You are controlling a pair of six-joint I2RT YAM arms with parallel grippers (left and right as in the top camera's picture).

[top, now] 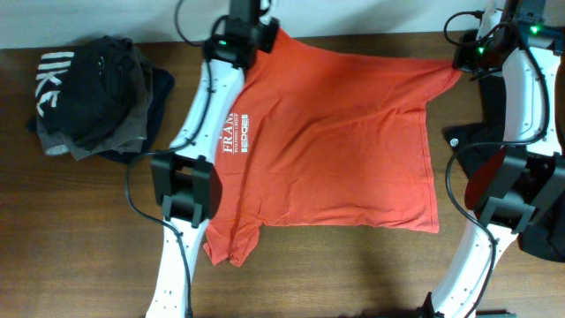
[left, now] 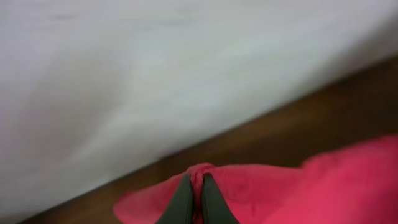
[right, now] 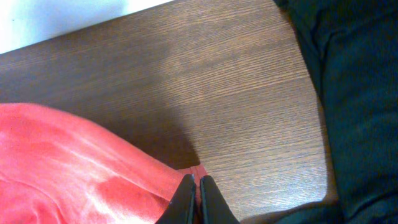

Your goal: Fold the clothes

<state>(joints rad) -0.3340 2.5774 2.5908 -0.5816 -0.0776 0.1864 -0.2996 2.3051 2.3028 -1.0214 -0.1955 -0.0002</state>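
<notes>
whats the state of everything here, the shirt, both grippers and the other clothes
T-shirt: spread out on the table, not folded, white lettering facing up, pinched at its two far corners
left gripper: jaws shut on the T-shirt
right gripper: jaws shut on the T-shirt
dark clothes pile: folded and stacked, apart from the T-shirt
dark garment: lying crumpled at the table's right side, not held

Overhead evenly lit, fairly sharp. Left wrist view blurred throughout. Right wrist sharp; pale glare on table (right: 249,81).
</notes>
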